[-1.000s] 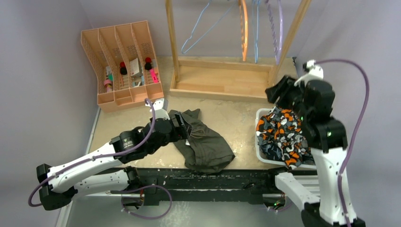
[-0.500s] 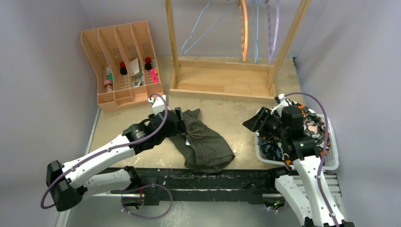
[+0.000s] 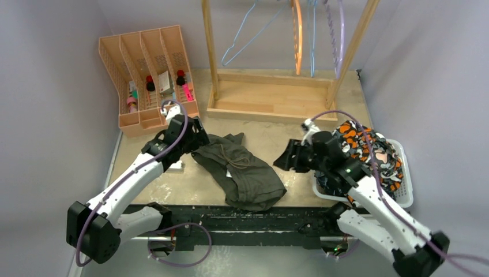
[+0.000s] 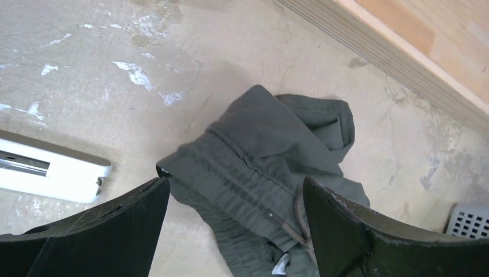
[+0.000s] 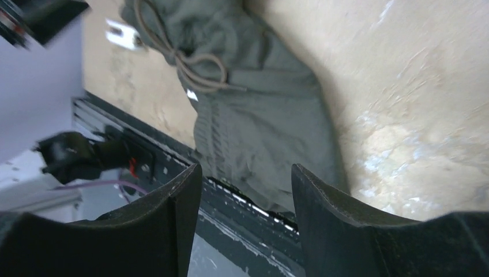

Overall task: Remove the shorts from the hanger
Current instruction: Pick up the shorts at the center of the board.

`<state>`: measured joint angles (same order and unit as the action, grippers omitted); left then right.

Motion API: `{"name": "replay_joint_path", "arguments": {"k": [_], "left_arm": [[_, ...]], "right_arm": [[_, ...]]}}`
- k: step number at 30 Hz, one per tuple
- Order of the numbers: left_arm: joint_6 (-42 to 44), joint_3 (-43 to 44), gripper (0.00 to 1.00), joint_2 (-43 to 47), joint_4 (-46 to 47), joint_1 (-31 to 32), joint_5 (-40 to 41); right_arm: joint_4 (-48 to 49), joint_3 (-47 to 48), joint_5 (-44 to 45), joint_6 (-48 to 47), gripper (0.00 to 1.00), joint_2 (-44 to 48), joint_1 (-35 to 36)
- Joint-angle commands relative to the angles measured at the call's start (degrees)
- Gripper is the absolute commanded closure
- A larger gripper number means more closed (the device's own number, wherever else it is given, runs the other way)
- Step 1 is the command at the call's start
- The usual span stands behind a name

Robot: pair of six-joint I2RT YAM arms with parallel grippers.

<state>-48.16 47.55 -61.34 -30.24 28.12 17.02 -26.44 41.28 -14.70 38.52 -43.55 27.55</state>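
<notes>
The olive green shorts [image 3: 245, 176] lie crumpled on the table [image 3: 277, 135], off the hangers and between my two arms. My left gripper [image 3: 195, 135] sits just beside their waistband end, at the far-left corner of the cloth. Through its wrist camera I see both fingers spread wide with nothing between them, and the waistband and drawstring lie on the table below and ahead of the gap. My right gripper [image 3: 286, 160] is on the other side, near the shorts' right edge but apart from them, pointing toward them. Its wrist view shows its jaws apart and empty too, with the knotted drawstring and the rest of the shorts spread below, close to the table's near edge. The orange-white-black camouflage shorts [image 3: 363, 147] are heaped in the white basket [image 3: 406, 187] at the right, beside the right arm. Wire hangers [image 3: 297, 34] hang from the wooden rack [image 3: 271, 101] at the back.
</notes>
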Motion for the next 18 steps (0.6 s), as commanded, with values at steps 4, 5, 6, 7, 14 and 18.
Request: {"name": "replay_joint_path", "arguments": {"k": [4,5,6,7,14,18], "left_arm": [[3.62,-0.24,0.15,-3.81,5.13,-4.82,-8.19],[3.72,-0.29,0.15,-4.55,5.26,-5.09,-8.67],[3.83,-0.26,0.15,-5.06,5.2,-5.28,-8.82],[3.97,-0.3,0.15,-5.37,5.35,-5.49,-9.03],[5.9,1.12,0.18,-9.38,5.82,-6.21,-9.6],[4.04,-1.87,0.19,-6.07,8.1,-6.41,-0.1]], "right_arm": [[5.4,6.37,20.99,9.07,0.38,-13.48,20.14],[5.61,6.82,22.64,9.95,0.37,-15.08,22.07],[5.83,7.33,23.97,10.49,0.36,-16.56,23.72],[5.68,8.01,25.42,11.23,0.35,-17.87,25.77],[6.4,9.07,29.96,16.54,0.2,-25.03,32.8],[6.89,8.86,30.34,22.01,0.19,-29.88,35.74]]}}
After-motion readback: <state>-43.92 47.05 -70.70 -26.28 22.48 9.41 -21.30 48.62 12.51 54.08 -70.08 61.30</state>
